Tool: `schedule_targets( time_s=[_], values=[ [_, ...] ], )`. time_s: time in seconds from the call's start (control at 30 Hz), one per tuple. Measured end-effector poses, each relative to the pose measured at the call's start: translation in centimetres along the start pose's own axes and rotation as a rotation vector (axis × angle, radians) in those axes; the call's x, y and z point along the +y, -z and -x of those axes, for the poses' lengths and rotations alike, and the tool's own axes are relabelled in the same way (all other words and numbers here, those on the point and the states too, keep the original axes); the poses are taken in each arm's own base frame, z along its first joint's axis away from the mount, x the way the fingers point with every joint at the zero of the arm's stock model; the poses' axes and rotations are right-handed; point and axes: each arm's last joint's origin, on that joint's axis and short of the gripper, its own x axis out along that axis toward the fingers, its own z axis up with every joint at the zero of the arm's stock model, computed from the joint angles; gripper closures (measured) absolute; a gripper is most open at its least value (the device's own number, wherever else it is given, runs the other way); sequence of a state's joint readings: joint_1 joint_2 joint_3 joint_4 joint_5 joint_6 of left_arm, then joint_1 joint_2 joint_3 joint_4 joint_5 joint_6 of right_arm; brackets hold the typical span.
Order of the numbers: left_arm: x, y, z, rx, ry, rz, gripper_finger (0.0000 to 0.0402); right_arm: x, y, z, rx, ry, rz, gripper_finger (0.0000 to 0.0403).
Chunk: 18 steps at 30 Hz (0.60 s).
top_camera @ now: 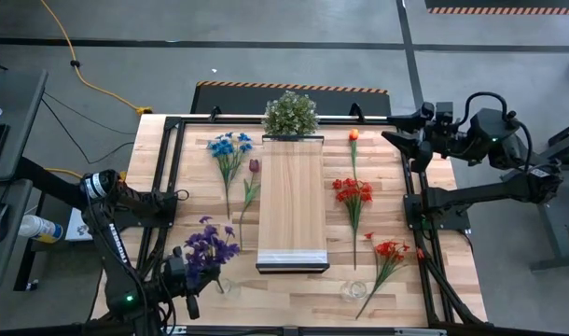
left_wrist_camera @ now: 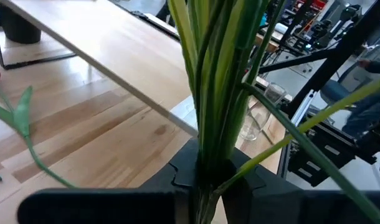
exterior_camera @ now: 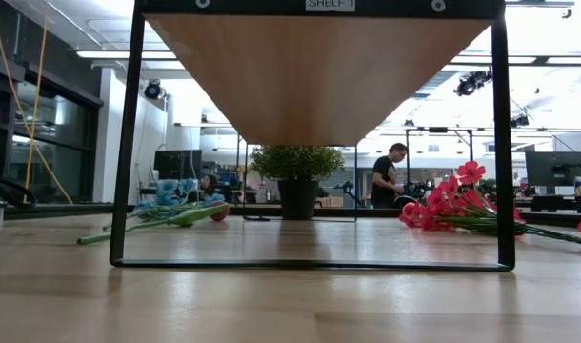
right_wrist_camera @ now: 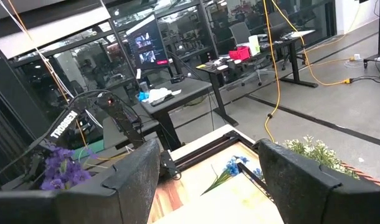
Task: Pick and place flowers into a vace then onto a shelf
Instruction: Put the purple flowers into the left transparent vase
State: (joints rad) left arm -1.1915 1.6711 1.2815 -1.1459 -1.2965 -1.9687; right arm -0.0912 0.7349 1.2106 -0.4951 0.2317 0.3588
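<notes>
We see the left gripper [left_wrist_camera: 205, 180] clenched on the green stems of the purple flowers [top_camera: 208, 250], held just left of the shelf [top_camera: 291, 201] near its front end, above a clear glass vase [top_camera: 227, 286]. The other flowers lie flat on the table [top_camera: 294, 301] on both sides of the shelf: blue [top_camera: 228, 146] and dark red [top_camera: 254, 166] to its left, orange [top_camera: 353, 135] and red [top_camera: 353, 191] to its right. The right gripper [right_wrist_camera: 205, 180] hangs unclenched and empty beyond the shelf's far right end.

Raised light-wood shelf [top_camera: 292, 201] at frame centre; blue flowers [top_camera: 228, 147] left, red flowers [top_camera: 353, 191] right; purple flowers [top_camera: 208, 248] lower left, upright
</notes>
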Motion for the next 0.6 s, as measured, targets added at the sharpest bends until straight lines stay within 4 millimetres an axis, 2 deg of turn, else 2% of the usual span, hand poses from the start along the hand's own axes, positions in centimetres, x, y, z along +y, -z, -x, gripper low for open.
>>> schedule_targets(
  time_s=[0.6],
  values=[
    [0.9, 1.5, -0.5, 0.013, -0.001, 0.015, 0.0305, 0.1, -0.4, 0.0, -0.04, -0.015, -0.01, 0.0141]
  ],
)
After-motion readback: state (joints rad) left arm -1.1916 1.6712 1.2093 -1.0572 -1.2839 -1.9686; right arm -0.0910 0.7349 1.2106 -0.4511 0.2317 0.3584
